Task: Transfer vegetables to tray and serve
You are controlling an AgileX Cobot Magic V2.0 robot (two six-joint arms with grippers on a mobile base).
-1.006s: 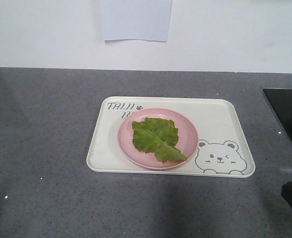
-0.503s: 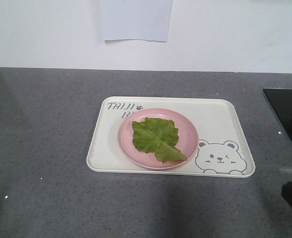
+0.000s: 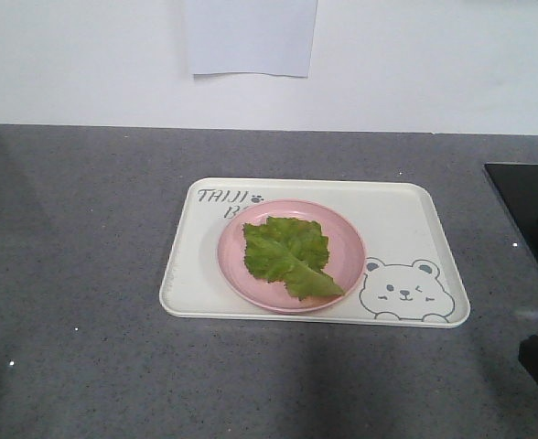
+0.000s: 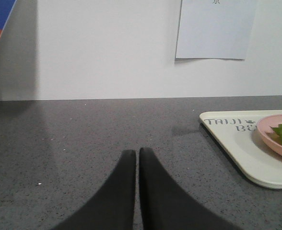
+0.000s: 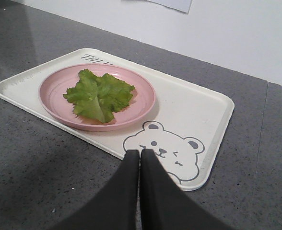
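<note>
Front view: grey counter [image 3: 77, 274] w/ the cream tray [image 3: 406, 219] lying flat mid-right. Pink plate [image 3: 346, 240] sits on the tray's left-centre, partly covering the lettering at the far-left corner; bear drawing [image 3: 404, 291] at the near-right corner. Lettuce leaf [image 3: 287, 254] lies flat in the plate, pale rib running toward the near right. White paper [image 3: 251, 37] on the far wall. Black panel [image 3: 525, 215] at the right edge. Right gripper's dark fingertips show at the lower-right edge.

Left wrist view: left gripper [image 4: 137, 154] high over bare counter, well left of the tray – black fingers [image 4: 122, 191] pressed together, nothing between them. Tray corner, plate rim and a bit of leaf at right edge.

Right wrist view: right gripper [image 5: 140, 154] held high to the tray's near right, tips well away from the bear – fingers [image 5: 162, 196] pressed together, holding nothing. Leaf still in the plate, far left of the tips.
</note>
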